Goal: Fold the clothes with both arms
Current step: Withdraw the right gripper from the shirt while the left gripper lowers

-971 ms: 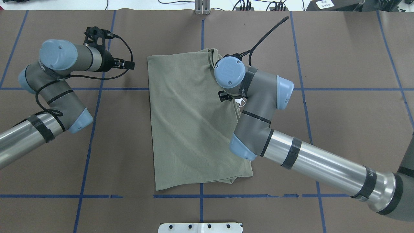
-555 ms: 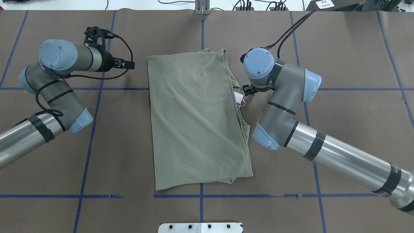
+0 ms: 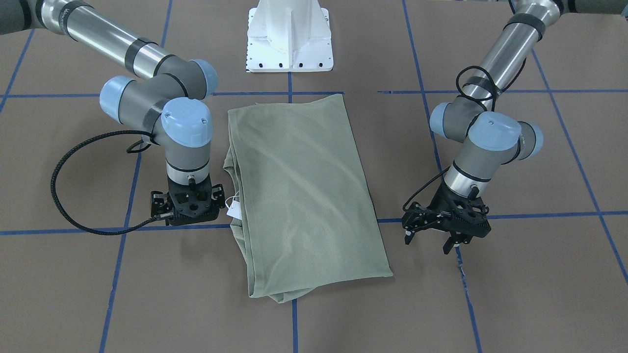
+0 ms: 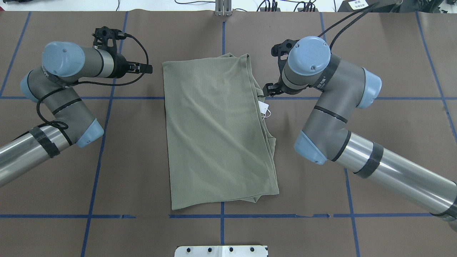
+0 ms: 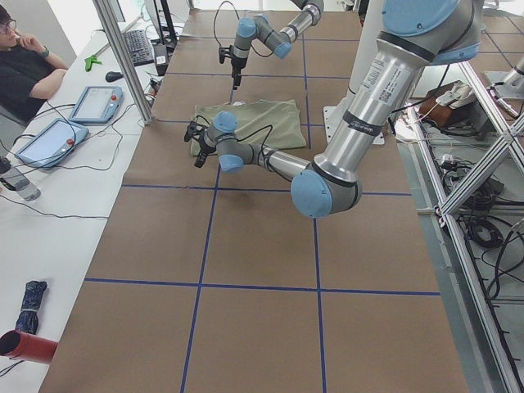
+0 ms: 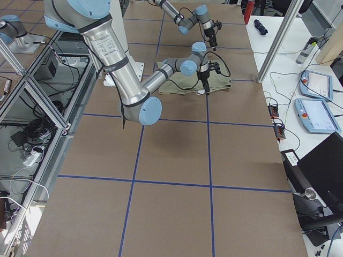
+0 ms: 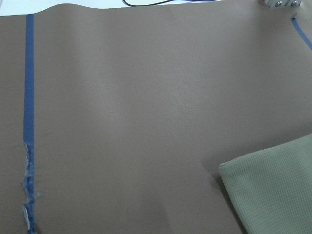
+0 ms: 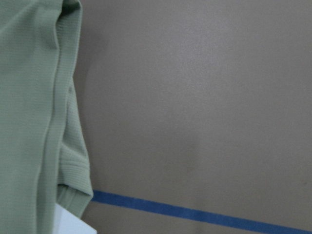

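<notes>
Sage-green knit: one shirt (image 4: 214, 135) lies flat at the centre of the table, on brown paper (image 4: 375, 64) gridded with blue tape (image 4: 96, 171). Neither gripper touches it.

Nearest the robot is the white base plate (image 4: 221, 251). Next comes the shirt's near edge, just short of a cross line of tape. The garment is folded into a long panel running away from the robot. Its top face is smooth, with faint creases only, and no logo shows. Along its right side the stacked layers step out unevenly. A white hang tag (image 4: 263, 106) pokes from that edge onto the paper.

Further out, the right gripper (image 3: 189, 208) points straight down just beside the tag edge, apart from the cloth. Its fingers are spread wide. The left gripper (image 3: 428, 242) hovers off the opposite side, near the far corner, fingers spread wide and empty.

Judgement: both tools flank the far end so as to take the two far corners together for a crosswise fold. Lengthwise folding appears done.
</notes>
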